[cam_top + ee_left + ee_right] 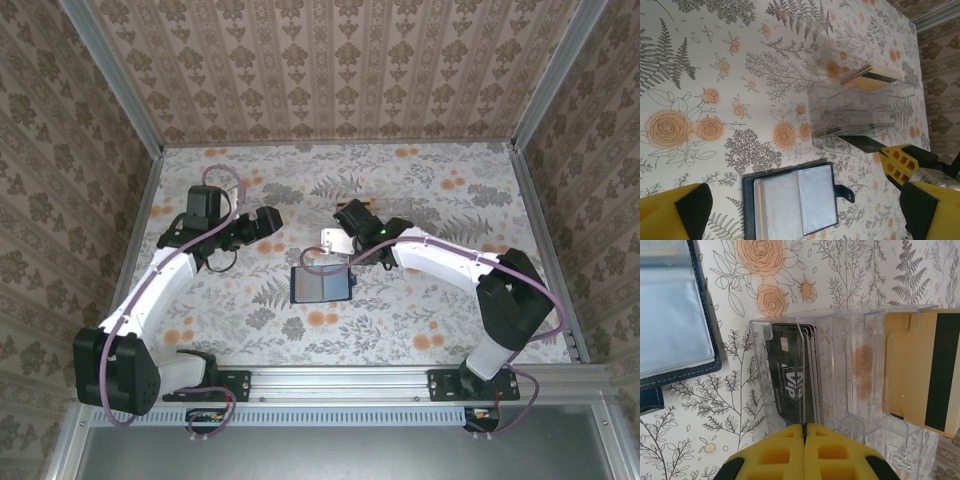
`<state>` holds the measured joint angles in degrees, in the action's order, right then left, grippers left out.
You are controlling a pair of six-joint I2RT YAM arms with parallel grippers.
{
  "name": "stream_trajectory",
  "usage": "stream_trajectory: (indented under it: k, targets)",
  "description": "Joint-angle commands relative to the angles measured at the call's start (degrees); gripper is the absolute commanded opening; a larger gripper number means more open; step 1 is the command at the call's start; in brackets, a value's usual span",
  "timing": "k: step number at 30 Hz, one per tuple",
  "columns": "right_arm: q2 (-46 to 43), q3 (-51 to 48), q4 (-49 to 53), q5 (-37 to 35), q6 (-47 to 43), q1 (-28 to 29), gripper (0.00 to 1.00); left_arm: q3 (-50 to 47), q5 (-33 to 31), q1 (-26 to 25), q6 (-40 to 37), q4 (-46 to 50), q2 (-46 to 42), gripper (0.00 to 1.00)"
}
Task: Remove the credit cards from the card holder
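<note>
Floral-cloth table [420,320], patterned wallpaper on the walls around it. Nearest the arm bases, the card holder [320,285] lies open and flat mid-table, pockets up. The pockets look mostly empty. A tan strip [759,210] along one pocket edge may be a card not yet pulled, can't confirm. Just beyond, at the holder's 1 o'clock and not touching it, sits a clear box [860,330] with black cards [790,375] in one compartment and gold cards [920,375] in another. Most of the job looks done; remaining: check the pockets, extract any leftover. Right gripper [804,440] is clenched at the black stack's edge; can't tell whether it pinches a card. Left gripper [265,228], at the holder's 10 o'clock, is spread wide and empty. In the way: the right forearm passes the holder's 2 o'clock corner and the box crowds that side.
</note>
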<state>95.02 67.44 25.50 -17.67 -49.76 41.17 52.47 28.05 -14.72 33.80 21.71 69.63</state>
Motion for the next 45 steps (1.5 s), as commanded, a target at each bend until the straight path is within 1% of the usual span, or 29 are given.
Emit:
stream_trajectory:
  k: [1,10,18,23,38,45]
  targets:
    - [1.5,-1.2,-2.1,-0.8,-2.3,0.2,0.00,-0.6,-0.4,0.7,-1.0,1.7,-1.6,1.00]
    - [3.2,-2.1,-3.4,-1.3,-3.3,-0.8,0.00,-0.7,-0.3,1.0,-1.0,1.8,-1.7,1.00]
    - [2.0,-3.3,-3.6,-1.4,-3.7,-2.4,0.00,-1.1,-0.3,1.1,-0.8,1.7,-1.9,1.00]
    - [2.8,-3.2,-4.7,-1.9,-4.0,-2.6,0.00,-1.1,-0.1,1.2,-0.8,1.6,-1.9,1.00]
    - [7.1,-0.3,-5.5,-1.5,-0.8,-2.5,0.00,-1.3,0.1,1.5,-1.0,2.0,-1.9,1.00]
    - [7.3,0.1,-5.5,-1.8,0.4,-2.7,0.00,-1.4,0.3,1.7,-1.1,2.0,-1.7,1.00]
